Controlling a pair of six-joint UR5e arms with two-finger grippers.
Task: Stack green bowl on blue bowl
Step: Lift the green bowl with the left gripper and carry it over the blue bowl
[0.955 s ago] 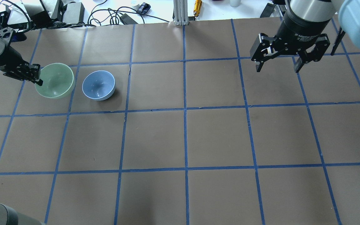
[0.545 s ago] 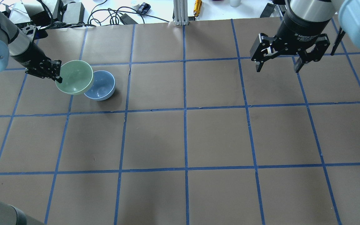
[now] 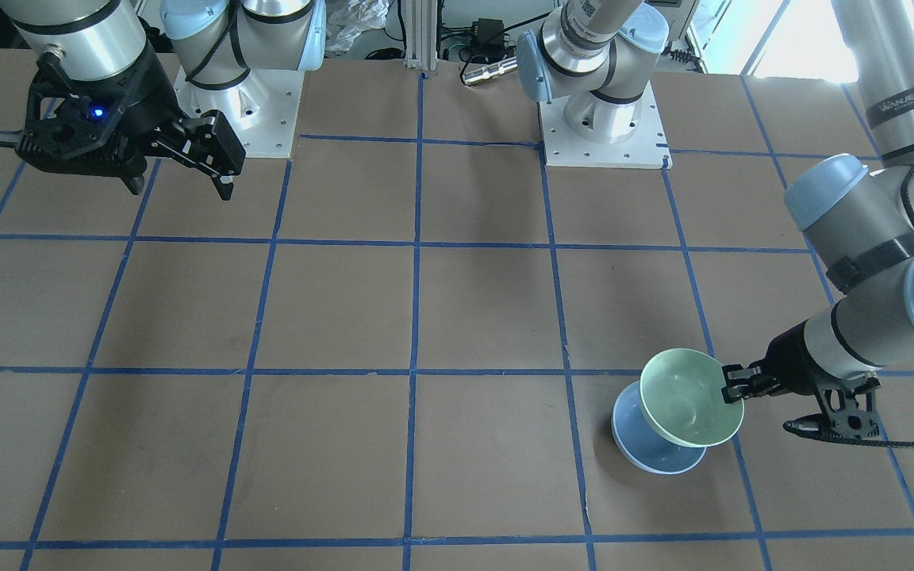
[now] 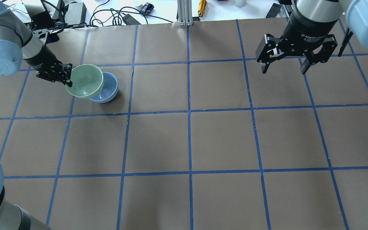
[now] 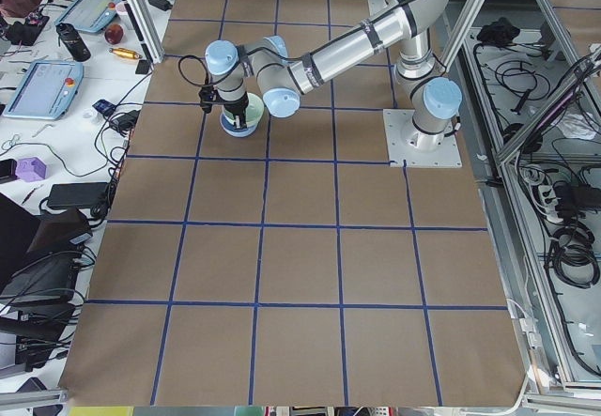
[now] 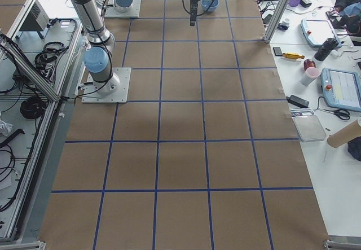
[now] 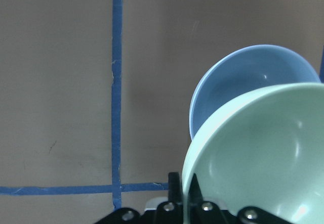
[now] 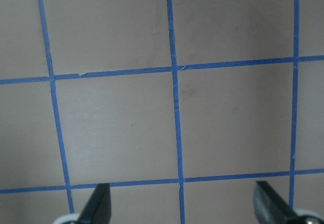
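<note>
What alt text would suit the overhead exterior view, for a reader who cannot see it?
The left gripper grips the rim of a pale green bowl and holds it partly over a pale blue bowl, hiding that bowl's left side in the view. The right gripper hangs open and empty far to the right, above a brown table gridded with blue tape.

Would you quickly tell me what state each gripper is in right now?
The left gripper: closed on the rim of the green bowl, partly over the blue bowl.
The right gripper: open, holding nothing.
</note>
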